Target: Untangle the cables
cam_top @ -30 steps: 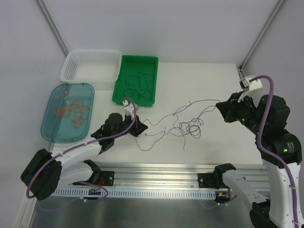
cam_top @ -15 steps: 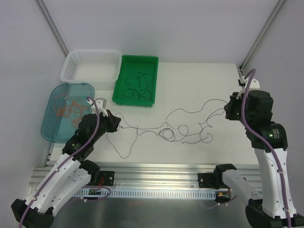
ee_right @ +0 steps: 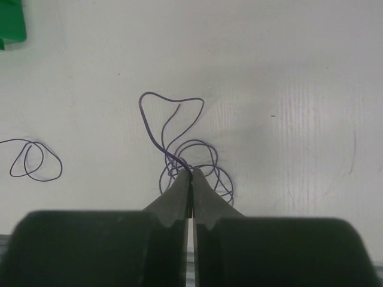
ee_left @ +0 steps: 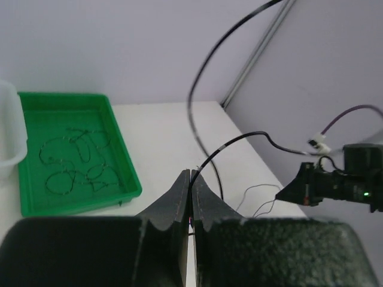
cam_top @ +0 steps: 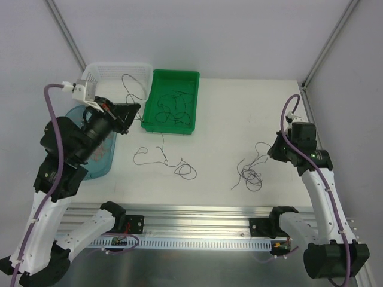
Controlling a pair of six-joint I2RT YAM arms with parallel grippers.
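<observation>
My left gripper [cam_top: 135, 108] is raised beside the green tray and shut on a thin dark cable [cam_top: 162, 148]. That cable loops up over the white basket and trails down to a small loop on the table [cam_top: 185, 170]. In the left wrist view the jaws [ee_left: 192, 177] pinch this black cable [ee_left: 197, 84], which arcs upward. My right gripper [cam_top: 273, 150] is low over the table and shut on a dark purple cable whose coils [cam_top: 251, 174] lie beside it. The right wrist view shows the jaws [ee_right: 191, 174] closed on the purple coils [ee_right: 179, 128].
A green tray [cam_top: 192, 76] holds several black wires. A blue tray [cam_top: 103, 162] with red-orange wires is partly hidden by my left arm. A white basket [cam_top: 111, 70] stands at the back left. A metal rail [cam_top: 197, 215] runs along the near edge.
The left arm has lifted up and back to the left with its cable. The tangle has split into two parts. The right gripper has come nearer and lower with the purple coils.
</observation>
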